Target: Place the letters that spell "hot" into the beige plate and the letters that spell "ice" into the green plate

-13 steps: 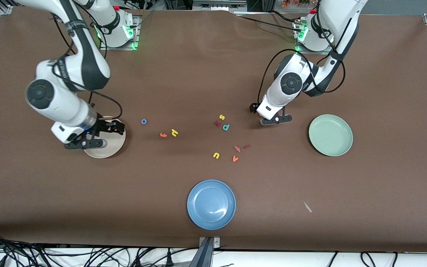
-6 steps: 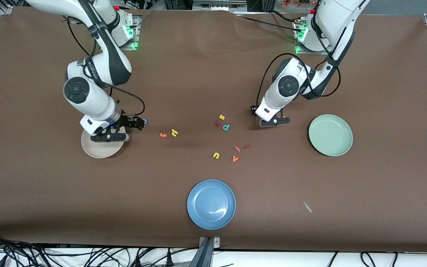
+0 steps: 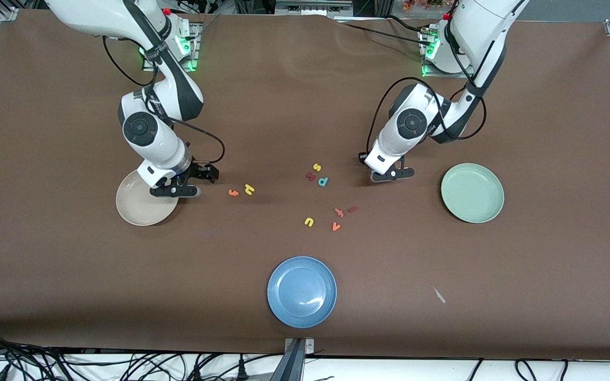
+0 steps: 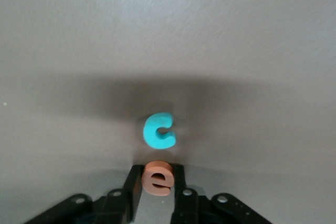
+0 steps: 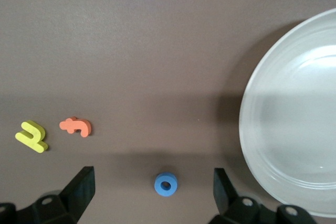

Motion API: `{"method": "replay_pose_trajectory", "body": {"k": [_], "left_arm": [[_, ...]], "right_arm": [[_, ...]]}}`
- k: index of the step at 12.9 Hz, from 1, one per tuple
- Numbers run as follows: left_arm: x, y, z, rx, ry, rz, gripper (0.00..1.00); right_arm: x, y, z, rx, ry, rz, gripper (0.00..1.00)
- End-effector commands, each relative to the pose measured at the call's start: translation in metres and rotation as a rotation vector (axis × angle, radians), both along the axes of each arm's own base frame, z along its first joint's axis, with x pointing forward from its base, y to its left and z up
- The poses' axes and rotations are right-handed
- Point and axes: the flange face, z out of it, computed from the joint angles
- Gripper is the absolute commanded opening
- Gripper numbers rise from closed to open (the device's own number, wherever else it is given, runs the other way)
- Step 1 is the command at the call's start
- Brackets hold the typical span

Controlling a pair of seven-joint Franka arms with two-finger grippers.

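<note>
Gripping orange "e" [image 4: 158, 178], left gripper [image 4: 157, 192] low beside green plate [image 3: 472, 192]; teal "c" [image 4: 159, 131] adjacent. Right gripper [image 5: 152, 190] spread wide over blue "o" [image 5: 166, 184], beside beige plate [image 5: 294, 124].

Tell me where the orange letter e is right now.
The orange e sits on the table between the left gripper's fingers, right beside the teal c, toward the left arm's end near the green plate.

Beige plate [image 5: 294, 129] crowds blue "o" [image 5: 166, 184]; elsewhere open
</note>
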Motion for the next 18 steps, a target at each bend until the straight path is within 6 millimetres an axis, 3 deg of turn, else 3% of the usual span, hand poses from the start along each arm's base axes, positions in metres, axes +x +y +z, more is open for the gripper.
{"method": "replay_pose_trajectory", "body": {"k": [1,3,7,9,10,13,15,17,18], "left_arm": [[0.001,0.000,-0.006,0.021,-0.011,-0.023,0.00],[0.010,0.005,0.009,0.023,-0.032,-0.021,0.00],[0.067,0.030,0.093,0.075,0.012,-0.033,0.00],[0.096,0.065,0.125,0.086,0.074,-0.078,0.00],[0.108,0.090,0.130,0.077,0.086,-0.104,0.00],[0.130,0.166,0.124,0.058,0.078,-0.195,0.00],[0.141,0.208,0.095,0.115,0.072,-0.242,0.00],[0.150,0.229,0.056,0.147,0.046,-0.270,0.00],[0.152,0.243,0.046,0.149,0.038,-0.263,0.00]], "right_arm": [[-0.015,-0.002,-0.018,0.015,-0.039,-0.004,1.00],[-0.020,-0.003,-0.028,0.019,-0.037,-0.004,1.00],[-0.029,-0.004,-0.043,0.034,-0.051,-0.003,0.99],[-0.033,-0.005,-0.047,0.034,-0.046,-0.004,0.94],[-0.034,-0.005,-0.048,0.035,-0.047,-0.007,0.91],[-0.036,-0.006,-0.049,0.034,-0.044,-0.007,0.77],[-0.036,-0.006,-0.049,0.034,-0.044,-0.007,0.76],[-0.037,-0.006,-0.052,0.038,-0.048,-0.007,0.76],[-0.039,-0.006,-0.055,0.040,-0.048,-0.007,0.75]]}}
